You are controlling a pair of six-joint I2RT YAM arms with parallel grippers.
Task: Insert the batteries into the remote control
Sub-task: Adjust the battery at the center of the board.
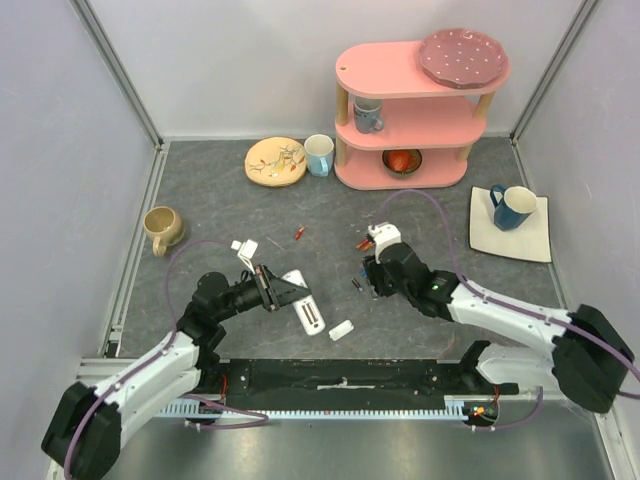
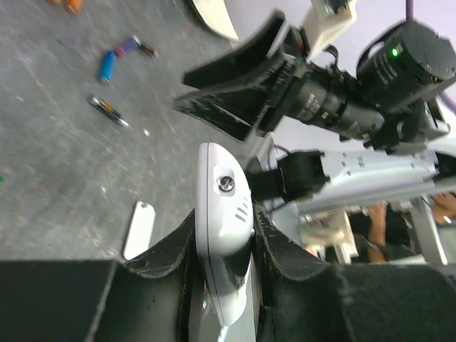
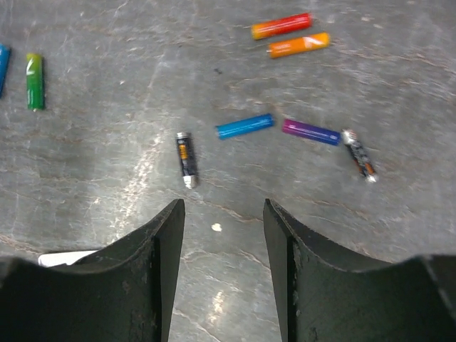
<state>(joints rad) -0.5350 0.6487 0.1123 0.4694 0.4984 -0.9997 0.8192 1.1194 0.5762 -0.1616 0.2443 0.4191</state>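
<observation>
The white remote control (image 2: 223, 192) is held flat between the pads of my left gripper (image 2: 224, 214), which is shut on it; from above the remote control (image 1: 310, 312) juts right of the left gripper (image 1: 278, 291). Several batteries lie loose on the grey table: a dark one (image 3: 187, 159), a blue one (image 3: 244, 125), a purple one (image 3: 311, 132), a red one (image 3: 281, 26), an orange one (image 3: 299, 44) and a green one (image 3: 34, 80). My right gripper (image 3: 222, 208) hovers open just short of the dark battery, with nothing between its fingers. It also shows from above (image 1: 368, 279).
The remote's small white back cover (image 1: 341, 328) lies near the front edge. A pink shelf (image 1: 405, 120) with a cup and bowl stands at the back, with a plate (image 1: 275, 161) and mug (image 1: 319, 155) beside it, a tan mug (image 1: 162, 228) left, and a blue mug (image 1: 512, 206) on a white mat right.
</observation>
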